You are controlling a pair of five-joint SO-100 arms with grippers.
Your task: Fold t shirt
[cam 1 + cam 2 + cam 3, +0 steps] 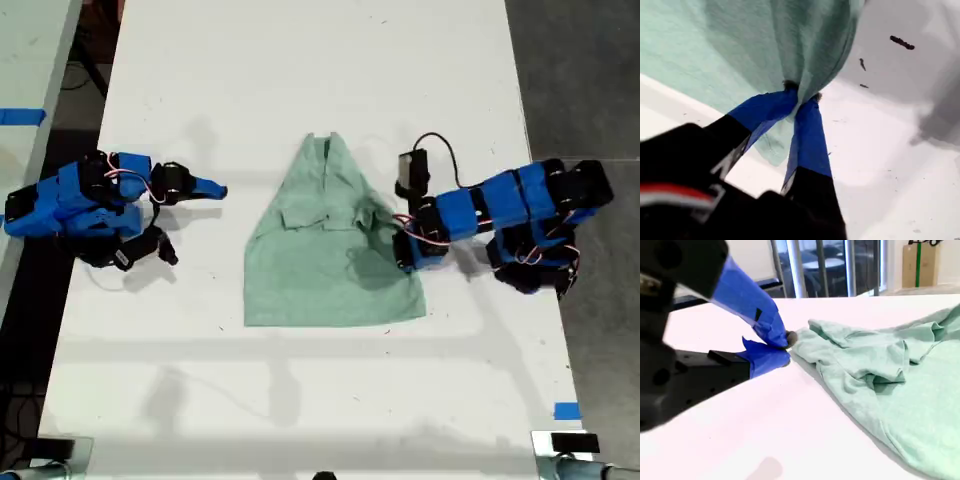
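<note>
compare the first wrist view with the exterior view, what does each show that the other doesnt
Only the first wrist view shows my first gripper up close: its blue-taped fingertips pinch a bunched fold of the t shirt, and small dark specks lie on the white table.

Only the exterior view shows the whole t shirt, narrow collar end toward the picture's top, the other blue arm off the cloth at the exterior view's left, and blue tape near the table's edge.

Both show the mint-green shirt on the white table, held at the edge on the exterior view's right.
</note>
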